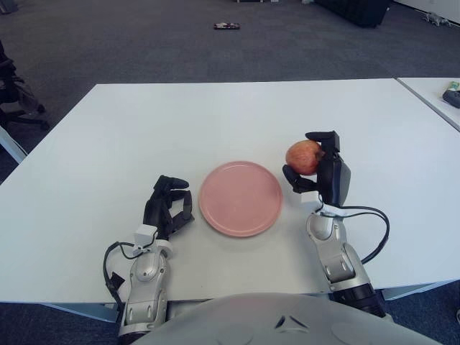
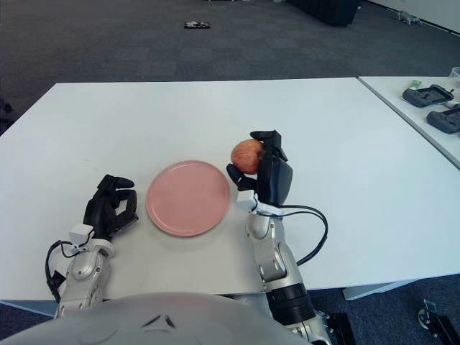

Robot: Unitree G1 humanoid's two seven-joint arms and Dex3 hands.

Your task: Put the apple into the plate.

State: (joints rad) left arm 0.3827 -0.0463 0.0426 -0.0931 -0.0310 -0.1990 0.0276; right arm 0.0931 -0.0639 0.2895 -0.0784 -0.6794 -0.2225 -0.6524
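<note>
Red and yellow, the apple (image 1: 303, 156) is clasped in the fingers of the right hand (image 1: 321, 172), raised above the white table (image 1: 215, 122) just beside the right rim of the pink plate (image 1: 240, 198). The apple sits on the plate-facing side of the hand, with dark fingers wrapped over its top and underneath it. The plate lies flat and bare near the table's front edge, between the two hands. The left hand (image 1: 167, 208) shows just left of the plate, fingers curled and holding nothing. Wide bare tabletop stretches behind the plate and to both sides. A second table (image 2: 431, 100) at far right, just beside this one, carries dark handheld devices (image 2: 430, 95). Nothing stands between apple and plate.
</note>
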